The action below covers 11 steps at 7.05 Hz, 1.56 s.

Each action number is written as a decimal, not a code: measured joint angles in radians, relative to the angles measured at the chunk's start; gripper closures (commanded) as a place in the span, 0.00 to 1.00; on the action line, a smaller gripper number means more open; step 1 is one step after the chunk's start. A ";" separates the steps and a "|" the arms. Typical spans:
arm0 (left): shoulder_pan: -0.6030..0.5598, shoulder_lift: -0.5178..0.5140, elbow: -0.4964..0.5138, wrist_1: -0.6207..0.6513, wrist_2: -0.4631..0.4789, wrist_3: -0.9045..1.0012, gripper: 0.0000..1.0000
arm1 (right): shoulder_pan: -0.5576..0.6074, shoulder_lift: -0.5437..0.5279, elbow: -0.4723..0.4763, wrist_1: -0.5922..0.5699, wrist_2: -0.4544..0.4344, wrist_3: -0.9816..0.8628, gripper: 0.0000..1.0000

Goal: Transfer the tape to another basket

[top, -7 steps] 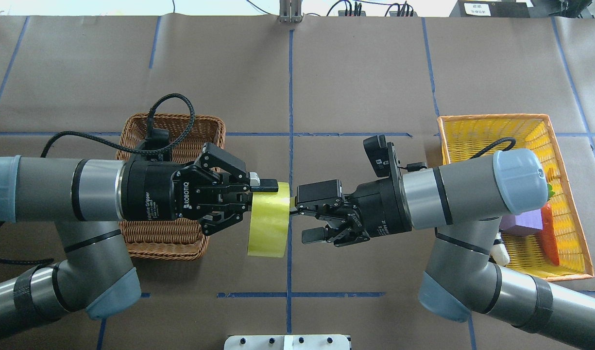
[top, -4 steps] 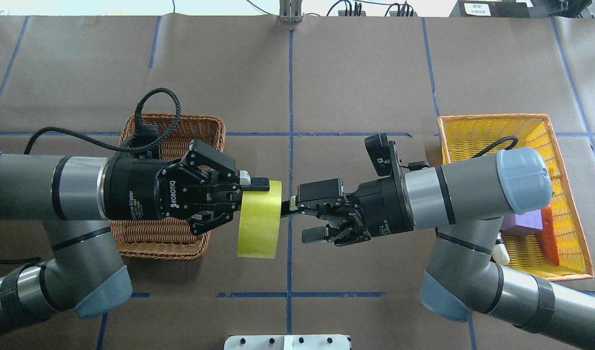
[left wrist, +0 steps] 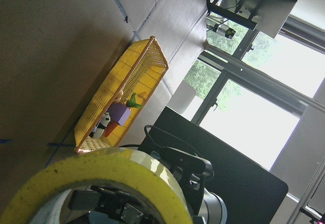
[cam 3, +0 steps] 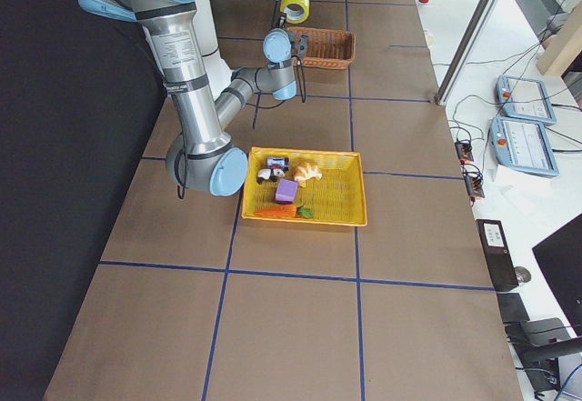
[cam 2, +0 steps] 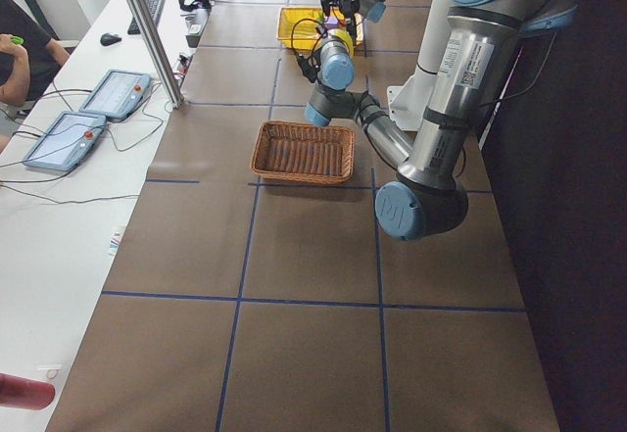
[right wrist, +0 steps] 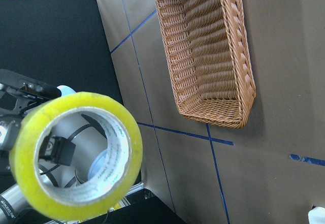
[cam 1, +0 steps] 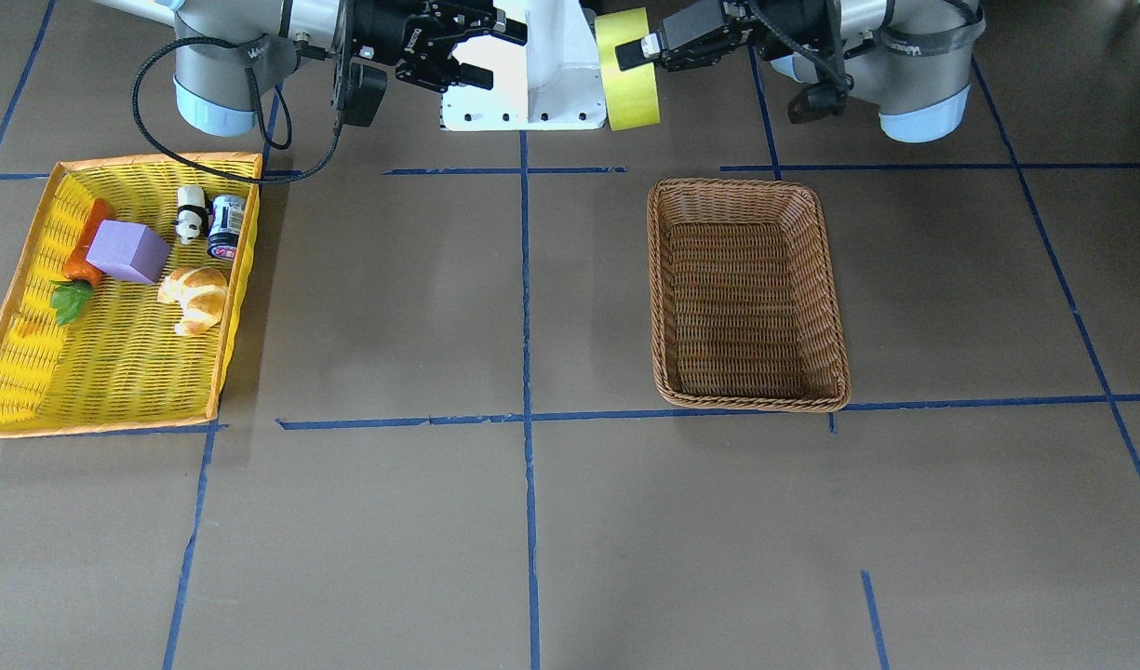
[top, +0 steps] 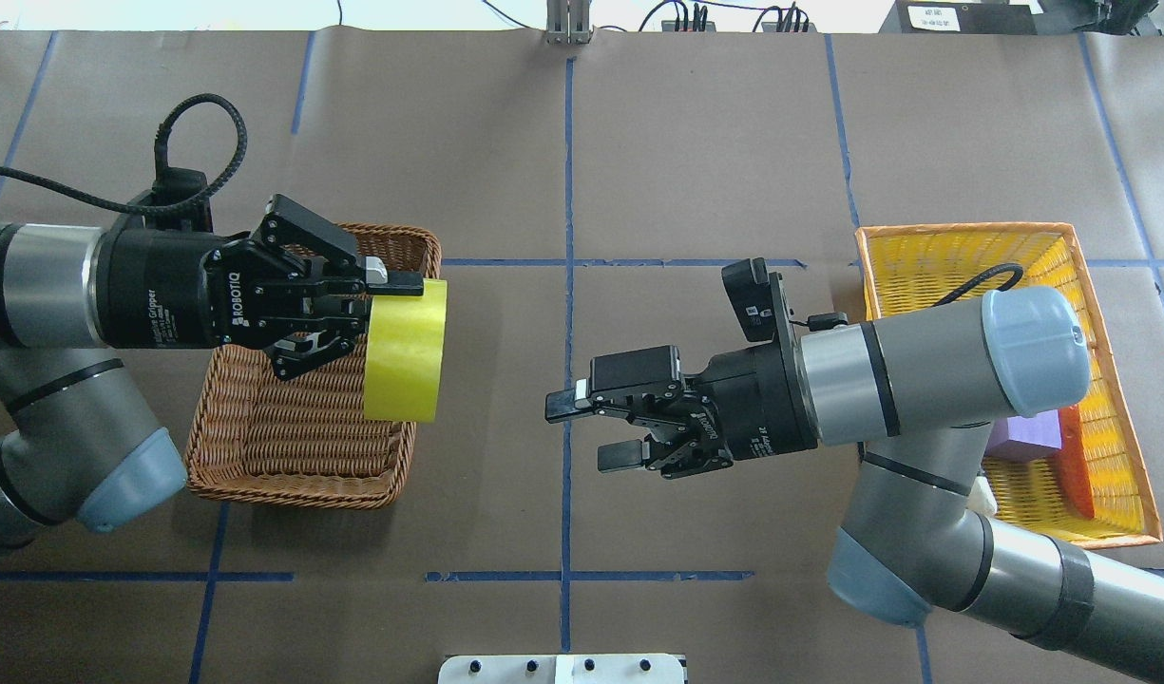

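Overhead exterior view: you will find the left gripper [top: 389, 296] left of centre, pinching the tape [top: 406, 351] by its wall. One finger lies over the roll's upper edge. The other is hidden here, but your right wrist view shows it inside the core. The roll hangs on edge in the air, its open faces turned to the frame's left and right.

Position of the tape: in this view it overlaps the right rim of the basket [top: 292, 489]. In the exterior front-facing view it sits at top centre, higher in the frame than the basket and in front of the white base [cam 1: 523, 102]. You cannot tell from these views whether it hangs squarely over the basket. It touches neither the basket nor the table [top: 696, 142].

Obstructions: the left arm [top: 40, 285] and the gripper body cover the basket's upper left corner in the overhead view.

The right gripper [top: 584, 434] stands at centre frame on the blue centre line [top: 569, 171]. Its fingers are spread and hold nothing, well apart from the tape.

Surroundings: the yellow basket [top: 962, 231] lies at the right edge, and the right arm [top: 924, 366] hides most of its load. The front-facing view shows that load at the left of the frame: a carrot [cam 1: 90, 223], a purple block [cam 1: 127, 251], a croissant [cam 1: 194, 296], a panda figure [cam 1: 190, 212] and a can [cam 1: 226, 226]. All are gathered in the basket's upper half.
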 measured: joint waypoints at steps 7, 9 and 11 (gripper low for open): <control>-0.077 -0.019 0.050 0.589 -0.173 0.528 1.00 | 0.279 -0.031 0.008 -0.400 0.009 -0.311 0.00; -0.062 -0.023 0.050 0.765 -0.145 0.741 1.00 | 0.314 -0.037 0.010 -0.631 0.011 -0.570 0.00; 0.010 -0.025 0.053 0.927 -0.031 0.909 1.00 | 0.361 -0.044 0.017 -0.841 0.020 -0.819 0.00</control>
